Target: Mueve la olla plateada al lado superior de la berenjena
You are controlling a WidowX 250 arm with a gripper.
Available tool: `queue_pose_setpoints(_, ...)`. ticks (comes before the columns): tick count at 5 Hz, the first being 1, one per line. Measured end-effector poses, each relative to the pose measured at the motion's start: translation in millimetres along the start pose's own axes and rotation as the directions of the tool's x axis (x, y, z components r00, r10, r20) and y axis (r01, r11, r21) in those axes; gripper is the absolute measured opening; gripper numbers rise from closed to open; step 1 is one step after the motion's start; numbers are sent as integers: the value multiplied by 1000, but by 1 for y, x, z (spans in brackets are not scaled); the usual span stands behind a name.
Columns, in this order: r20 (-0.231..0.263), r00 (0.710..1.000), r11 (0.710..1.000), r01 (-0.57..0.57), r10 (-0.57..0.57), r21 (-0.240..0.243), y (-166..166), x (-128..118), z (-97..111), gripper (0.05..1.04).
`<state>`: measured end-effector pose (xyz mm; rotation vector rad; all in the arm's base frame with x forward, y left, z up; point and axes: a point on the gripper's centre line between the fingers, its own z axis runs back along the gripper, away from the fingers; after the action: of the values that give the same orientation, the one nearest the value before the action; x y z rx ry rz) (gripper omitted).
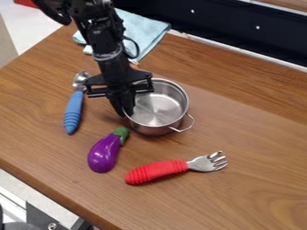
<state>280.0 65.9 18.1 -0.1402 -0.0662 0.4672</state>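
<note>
I have the gripper (125, 110) at the rim of the pot (160, 108), the eggplant (104, 153) camera-side of it, but can't tell whether it's pinching.

Wooden tabletop (264, 134), brown, grained. On it: pale blue cloth (146, 32), rumpled, at the far edge; blue-handled utensil (73, 110), metal head; silver pot (160, 110), open; purple eggplant (105, 153), green-capped, near the pot; red-handled fork (157, 171), metal tines.
</note>
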Motion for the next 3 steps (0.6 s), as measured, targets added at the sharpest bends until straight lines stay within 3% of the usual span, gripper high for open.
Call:
queue_pose_setpoints(1,-19,1000,1000,0,0,-4,3,2,6,217)
queue_pose_setpoints(3,-39,997,998,-69,69,4,5,17,26,724)
